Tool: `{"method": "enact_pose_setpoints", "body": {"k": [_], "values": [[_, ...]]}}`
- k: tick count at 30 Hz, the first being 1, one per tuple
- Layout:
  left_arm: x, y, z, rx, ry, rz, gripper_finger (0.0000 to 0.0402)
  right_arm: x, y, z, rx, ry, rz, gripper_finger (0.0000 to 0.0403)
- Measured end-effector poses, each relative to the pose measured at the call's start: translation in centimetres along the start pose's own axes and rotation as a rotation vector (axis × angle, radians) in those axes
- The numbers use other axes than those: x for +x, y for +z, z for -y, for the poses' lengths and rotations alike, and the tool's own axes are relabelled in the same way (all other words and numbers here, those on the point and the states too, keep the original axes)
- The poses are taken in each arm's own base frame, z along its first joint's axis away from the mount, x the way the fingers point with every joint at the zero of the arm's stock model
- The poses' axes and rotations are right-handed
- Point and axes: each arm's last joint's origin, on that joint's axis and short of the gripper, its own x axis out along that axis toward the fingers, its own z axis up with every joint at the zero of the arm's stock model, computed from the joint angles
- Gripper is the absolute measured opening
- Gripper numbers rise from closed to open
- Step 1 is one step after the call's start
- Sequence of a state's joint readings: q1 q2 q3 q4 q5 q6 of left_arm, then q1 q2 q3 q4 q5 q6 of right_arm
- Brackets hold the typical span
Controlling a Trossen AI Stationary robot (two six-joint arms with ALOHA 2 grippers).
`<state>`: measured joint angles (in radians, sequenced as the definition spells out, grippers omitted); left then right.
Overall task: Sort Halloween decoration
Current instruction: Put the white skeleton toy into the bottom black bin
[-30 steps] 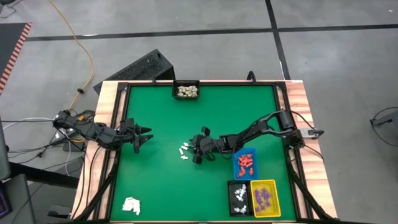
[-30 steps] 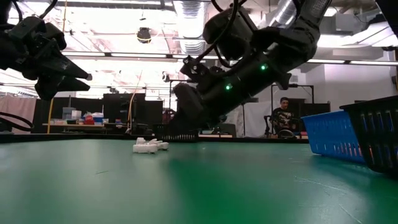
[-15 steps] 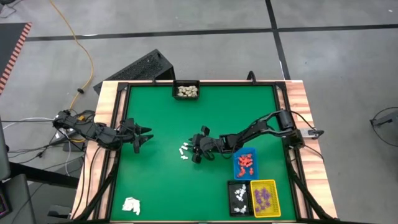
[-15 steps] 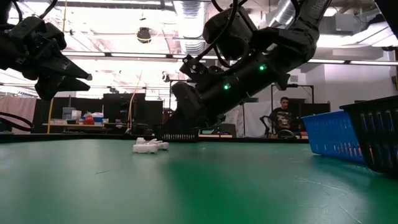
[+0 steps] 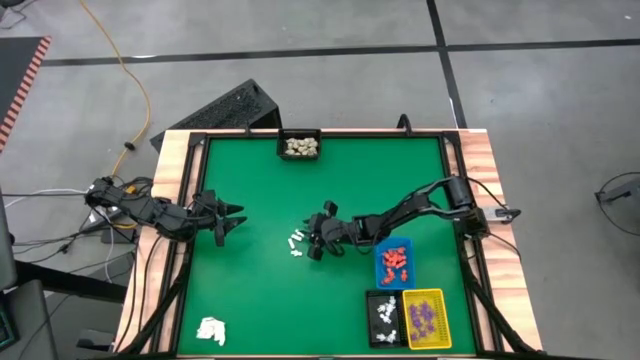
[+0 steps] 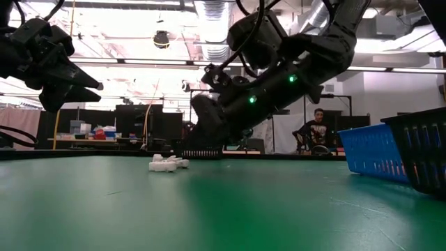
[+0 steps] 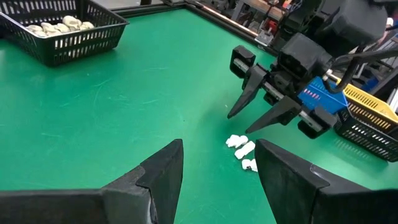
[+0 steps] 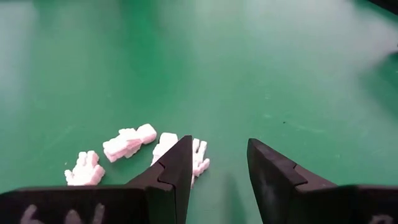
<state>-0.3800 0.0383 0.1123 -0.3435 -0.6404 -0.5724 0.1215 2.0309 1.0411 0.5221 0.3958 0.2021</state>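
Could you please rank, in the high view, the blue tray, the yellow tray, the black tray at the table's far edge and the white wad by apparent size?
1. Yellow tray: largest.
2. Blue tray: smaller, though the right arm covers part of it.
3. Black tray at the far edge: smaller still.
4. White wad: clearly smallest.

white paper wad (image 5: 211,329) near table's (image 5: 260,290) front-left corner; person (image 6: 315,130) seated in background.

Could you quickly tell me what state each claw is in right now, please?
Left claw: open, empty, raised at the table's left.
Right claw: open, empty, beside the small white plastic figurine pieces.
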Motion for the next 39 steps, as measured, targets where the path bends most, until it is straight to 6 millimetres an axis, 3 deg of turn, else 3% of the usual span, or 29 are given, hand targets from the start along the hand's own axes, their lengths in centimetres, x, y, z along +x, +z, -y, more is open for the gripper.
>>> {"method": "enact_pose_setpoints", "body": {"k": [9, 20, 24, 32, 39], "values": [[0.0, 0.0, 0.0, -0.006, -0.003, 0.000, 0.0189, 1.9, -0.5, -0.8, -0.009, 0.013, -0.001, 0.0152], [0.0, 0.0, 0.0, -0.002, -0.004, -0.002, 0.0189, 1.9, -1.1, -0.7, 0.002, 0.002, -0.094, 0.0149], [0.0, 0.0, 0.0, -0.001, -0.004, -0.002, 0.0189, 1.9, -1.3, -0.7, 0.011, -0.020, -0.110, 0.0120], [0.0, 0.0, 0.0, -0.007, -0.005, -0.002, 0.0189, 1.7, -1.2, -0.9, 0.020, -0.023, -0.099, 0.0013], [0.0, 0.0, 0.0, -0.015, -0.004, -0.002, 0.0189, -0.2, 1.0, -1.8, 0.012, 0.029, -0.068, 0.0015]]}}
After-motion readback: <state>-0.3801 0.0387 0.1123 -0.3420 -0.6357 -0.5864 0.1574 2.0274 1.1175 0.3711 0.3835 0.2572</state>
